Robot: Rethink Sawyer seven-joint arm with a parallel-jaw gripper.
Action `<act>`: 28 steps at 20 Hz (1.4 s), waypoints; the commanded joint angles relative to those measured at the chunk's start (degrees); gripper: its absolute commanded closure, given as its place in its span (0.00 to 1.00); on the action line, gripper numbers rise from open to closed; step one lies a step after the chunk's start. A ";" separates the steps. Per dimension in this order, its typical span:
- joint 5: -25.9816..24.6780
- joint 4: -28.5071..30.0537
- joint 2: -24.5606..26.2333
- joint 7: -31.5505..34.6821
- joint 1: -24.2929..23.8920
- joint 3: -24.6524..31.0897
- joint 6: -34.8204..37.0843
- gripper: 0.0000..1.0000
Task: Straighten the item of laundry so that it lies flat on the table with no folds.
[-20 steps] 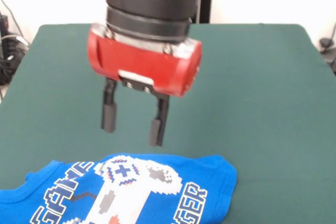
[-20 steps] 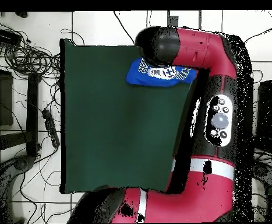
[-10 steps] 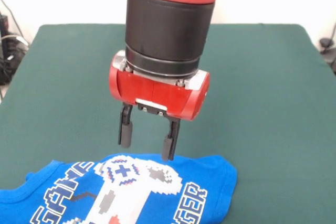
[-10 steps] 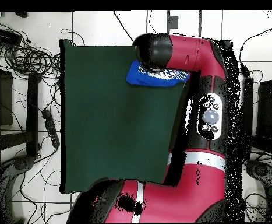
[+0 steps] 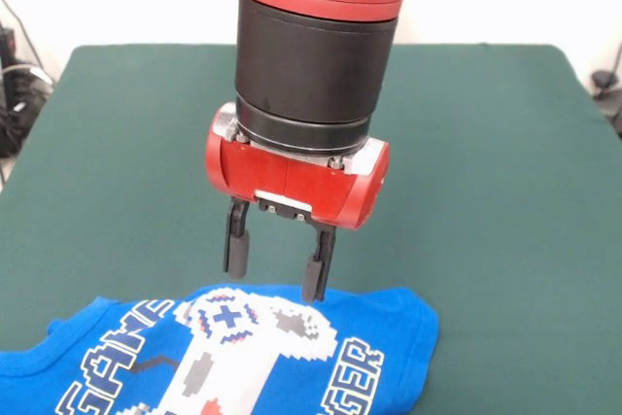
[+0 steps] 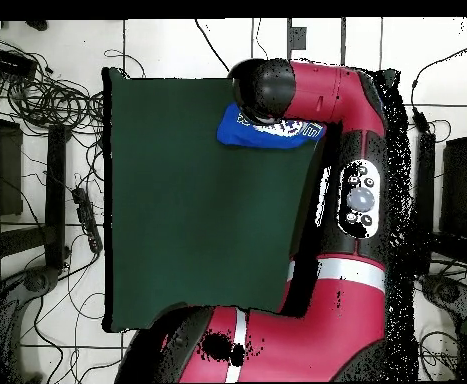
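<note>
Small bright blue short-sleeved T-shirt (image 5: 243,352) with white-grey pixel controller print and yellow-outlined lettering: lies at the bench's near edge, rumpled, partly cut off by the frame. Red and black end effector (image 5: 276,272): hovers well above the shirt's far edge, fingers spread wide, holding nothing. Large dark green felt-covered bench (image 5: 466,172): extends beyond.

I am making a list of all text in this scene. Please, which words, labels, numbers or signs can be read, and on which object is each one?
"GAME": on the blue T-shirt, left of the controller print; its lower edge is cut off by the picture.
"...GER": on the same shirt, right of the print; only these last letters show.
Red arm: round buttons in the overhead view, marks too small to read.
Gripper: no readable label.
</note>
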 commanded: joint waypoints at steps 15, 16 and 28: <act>2.42 6.65 3.02 3.24 0.72 6.10 -1.21 0.00; 2.16 6.16 3.60 2.97 0.72 6.01 -1.29 0.00; 1.46 5.23 6.88 1.78 0.68 5.97 -2.35 0.00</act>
